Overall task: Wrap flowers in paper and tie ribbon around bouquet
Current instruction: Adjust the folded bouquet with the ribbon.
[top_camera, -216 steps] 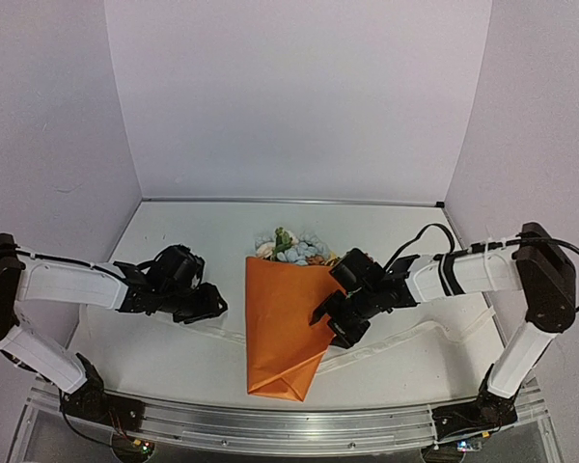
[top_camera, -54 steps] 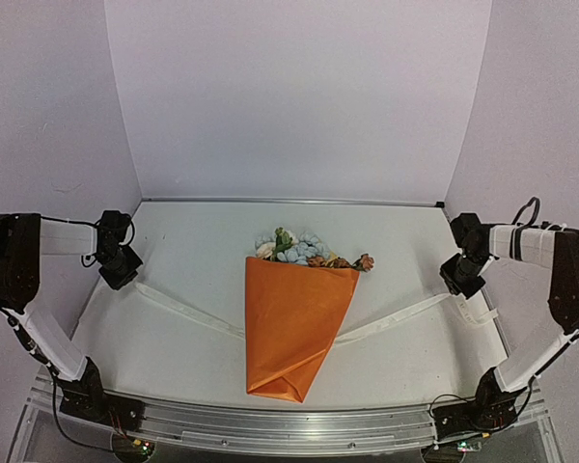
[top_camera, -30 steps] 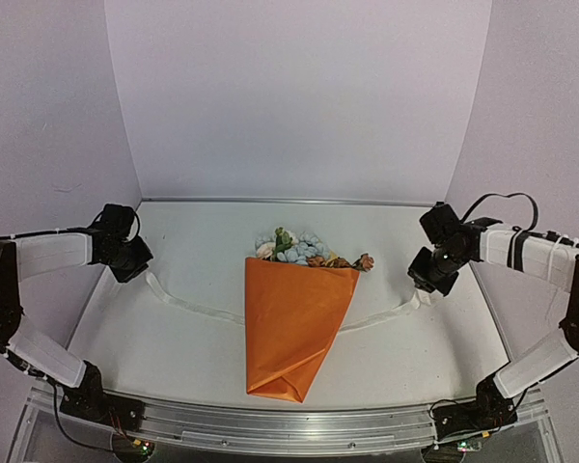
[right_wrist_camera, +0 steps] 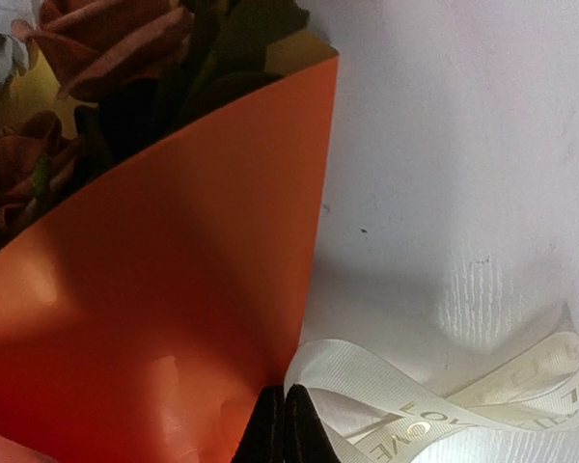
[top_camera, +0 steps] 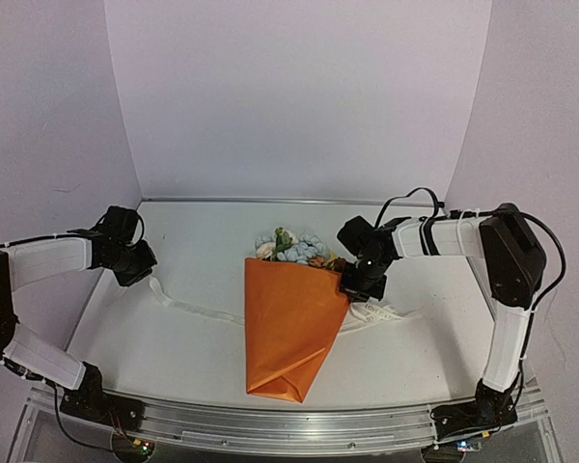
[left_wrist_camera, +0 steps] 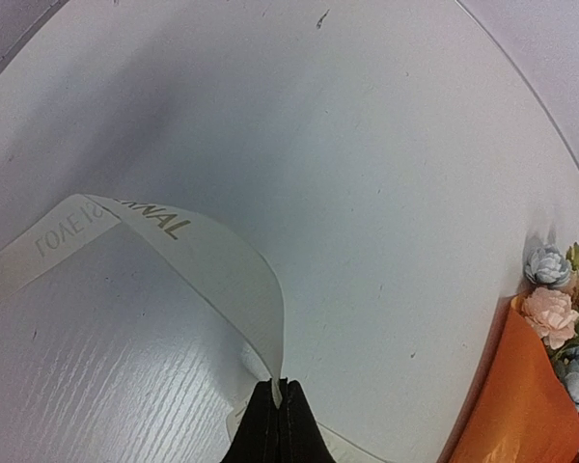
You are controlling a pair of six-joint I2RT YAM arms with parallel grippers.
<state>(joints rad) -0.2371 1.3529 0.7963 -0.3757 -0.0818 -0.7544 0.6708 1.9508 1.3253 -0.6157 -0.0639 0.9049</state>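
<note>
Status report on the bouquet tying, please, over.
Left claw shut on ribbon, far left. Right claw shut on ribbon at bouquet's right edge. Ribbon runs under bouquet, not tied. Nothing in the way.

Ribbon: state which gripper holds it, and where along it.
Both. The left gripper pinches the ribbon at a fold in its left stretch; the right gripper pinches its right stretch, beside the bouquet.
</note>
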